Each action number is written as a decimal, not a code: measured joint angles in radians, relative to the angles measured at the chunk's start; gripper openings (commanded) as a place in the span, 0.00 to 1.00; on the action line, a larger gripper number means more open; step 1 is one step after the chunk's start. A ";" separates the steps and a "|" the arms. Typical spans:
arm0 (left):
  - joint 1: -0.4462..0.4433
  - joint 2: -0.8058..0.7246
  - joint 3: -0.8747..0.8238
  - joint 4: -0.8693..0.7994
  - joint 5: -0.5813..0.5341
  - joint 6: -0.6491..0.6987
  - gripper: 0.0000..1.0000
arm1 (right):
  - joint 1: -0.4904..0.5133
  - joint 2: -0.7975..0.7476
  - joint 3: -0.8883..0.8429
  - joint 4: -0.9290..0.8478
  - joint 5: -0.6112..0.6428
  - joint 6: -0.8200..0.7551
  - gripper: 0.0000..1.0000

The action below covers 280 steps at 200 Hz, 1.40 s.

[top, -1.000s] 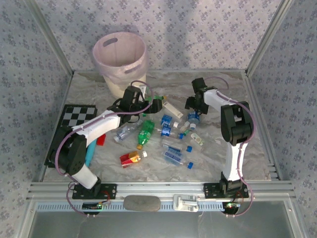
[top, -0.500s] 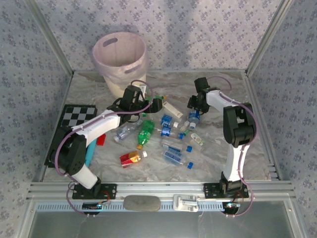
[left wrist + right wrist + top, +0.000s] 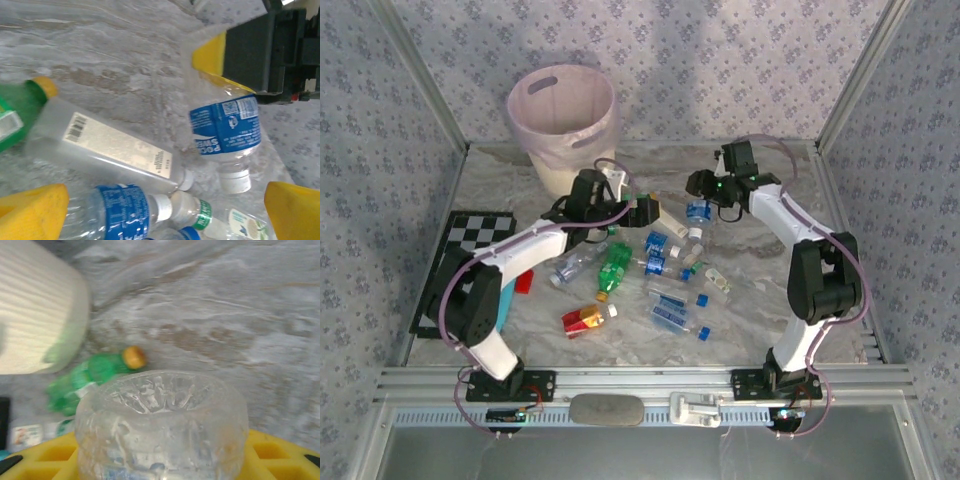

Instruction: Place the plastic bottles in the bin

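My right gripper (image 3: 700, 195) is shut on a clear bottle with a blue label (image 3: 697, 213) and holds it above the table at the back. In the right wrist view the bottle's base (image 3: 162, 420) sits between the yellow fingers (image 3: 282, 452). My left gripper (image 3: 648, 212) is open just left of it, over lying bottles. Its wrist view shows the held bottle (image 3: 225, 130), a flat clear bottle (image 3: 100, 145) and a blue-labelled one (image 3: 115, 212) between its yellow fingertips (image 3: 30, 210). More plastic bottles lie mid-table: a green one (image 3: 614, 266), a red-and-yellow one (image 3: 586, 318). The pink bin (image 3: 562, 110) stands at the back left.
A checkerboard mat (image 3: 470, 235) lies at the left, with a red block (image 3: 524, 282) and a cyan stick (image 3: 503, 305) beside the left arm. Blue caps (image 3: 702, 300) sit on some of the lying bottles. Patterned walls and metal posts enclose the table.
The right gripper closed on the blue-labelled bottle, then lifted it back and to the left, its arm stretching out. The left arm has barely moved.
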 measured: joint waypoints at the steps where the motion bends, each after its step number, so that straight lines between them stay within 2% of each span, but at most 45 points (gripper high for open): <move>1: 0.000 0.001 0.001 0.001 0.002 0.000 1.00 | 0.001 0.000 0.000 0.002 -0.002 0.001 0.54; 58: -0.011 0.044 0.041 0.016 0.098 -0.008 1.00 | 0.081 0.000 -0.007 0.119 -0.151 0.090 0.54; 133: -0.018 0.061 0.061 0.018 0.124 -0.021 0.97 | 0.108 0.000 -0.013 0.179 -0.189 0.134 0.54; 154: -0.018 0.068 0.062 0.017 0.127 -0.029 0.88 | 0.117 0.000 -0.016 0.187 -0.193 0.143 0.54; 185: -0.018 0.075 0.062 0.016 0.130 -0.043 0.63 | 0.119 0.000 -0.021 0.195 -0.192 0.147 0.55; 208: -0.014 0.075 0.062 0.013 0.125 -0.068 0.53 | 0.119 0.000 -0.025 0.208 -0.188 0.144 0.57; 232: -0.014 0.075 0.062 0.011 0.117 -0.074 0.49 | 0.119 0.000 -0.027 0.209 -0.183 0.143 0.69; 258: -0.016 0.075 0.062 0.003 0.100 -0.058 0.48 | 0.120 0.000 -0.028 0.208 -0.180 0.148 0.86; 280: -0.015 0.075 0.062 -0.005 0.084 -0.048 0.48 | 0.117 -0.006 -0.028 0.194 -0.171 0.150 0.94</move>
